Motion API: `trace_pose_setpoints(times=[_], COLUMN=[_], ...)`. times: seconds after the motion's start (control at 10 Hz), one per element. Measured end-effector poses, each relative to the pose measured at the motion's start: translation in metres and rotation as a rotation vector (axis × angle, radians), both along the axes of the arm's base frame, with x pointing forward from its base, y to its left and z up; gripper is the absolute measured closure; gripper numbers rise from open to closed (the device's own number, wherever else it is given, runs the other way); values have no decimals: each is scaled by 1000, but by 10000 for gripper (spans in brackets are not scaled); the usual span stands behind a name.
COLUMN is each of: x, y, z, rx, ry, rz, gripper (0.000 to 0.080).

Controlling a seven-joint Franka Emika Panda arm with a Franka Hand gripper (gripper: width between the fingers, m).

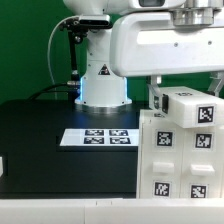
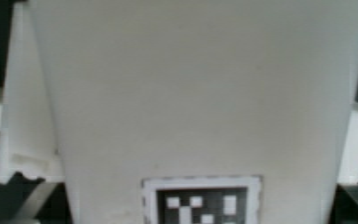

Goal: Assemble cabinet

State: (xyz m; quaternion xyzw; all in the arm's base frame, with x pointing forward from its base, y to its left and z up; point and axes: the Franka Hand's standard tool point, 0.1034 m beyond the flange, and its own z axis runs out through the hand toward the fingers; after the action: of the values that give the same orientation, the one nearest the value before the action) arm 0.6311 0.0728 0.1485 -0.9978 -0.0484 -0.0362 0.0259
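Gripper: arm comes down over the cabinet; jaws grip a white panel from either side.
Cabinet: white tagged boxes at the exterior view's right, on the black table.
Panel: fills the wrist view, one tag visible.
Marker board: flat on the table, beside the cabinet.

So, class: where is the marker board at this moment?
In the exterior view the marker board lies flat on the black table, in front of the arm's base and to the exterior view's left of the white cabinet.
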Motion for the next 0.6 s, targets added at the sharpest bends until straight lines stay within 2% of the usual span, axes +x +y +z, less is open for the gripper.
trace_pose_setpoints(times=[0.3,0.4,0.6], x=[0,0,0], y=[4,3,2], z=[1,0,0], rx=[62,100,109], ry=[-37,-22,-13], rz=[-559,-659,-752], gripper=[243,243,243])
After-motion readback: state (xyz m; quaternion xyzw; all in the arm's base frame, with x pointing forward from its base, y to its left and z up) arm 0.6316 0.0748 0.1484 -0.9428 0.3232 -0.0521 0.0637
